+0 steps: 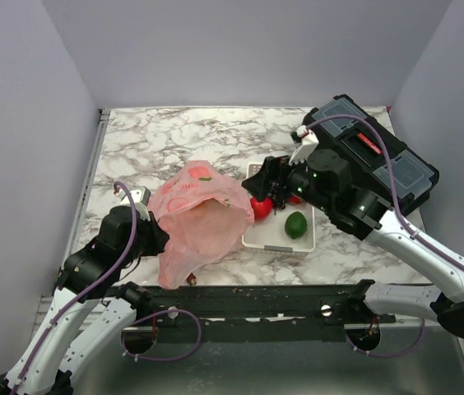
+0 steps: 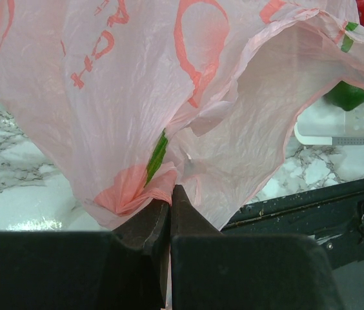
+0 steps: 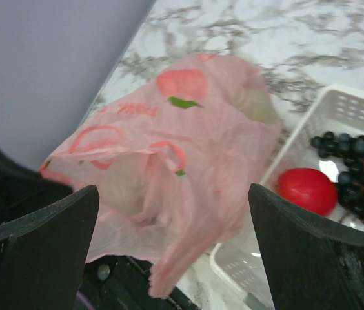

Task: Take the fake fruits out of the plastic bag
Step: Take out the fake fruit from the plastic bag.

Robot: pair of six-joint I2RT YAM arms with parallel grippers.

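The pink plastic bag (image 1: 199, 218) lies crumpled on the marble table, its mouth open toward the table's near edge. My left gripper (image 1: 156, 224) is shut on the bag's near-left edge; the left wrist view shows the gripper (image 2: 170, 190) pinching the film (image 2: 137, 97). My right gripper (image 1: 269, 191) is open and empty above the tray's left end, facing the bag (image 3: 169, 148). On the tray lie two red fruits (image 3: 306, 190), a black grape bunch (image 3: 356, 168) and a dark green fruit (image 1: 297, 224). The orange and the light green fruit do not show.
A black toolbox with a clear lid (image 1: 380, 152) stands at the back right, behind the right arm. A black rail (image 1: 257, 300) runs along the table's near edge. Purple walls close in the left, back and right sides.
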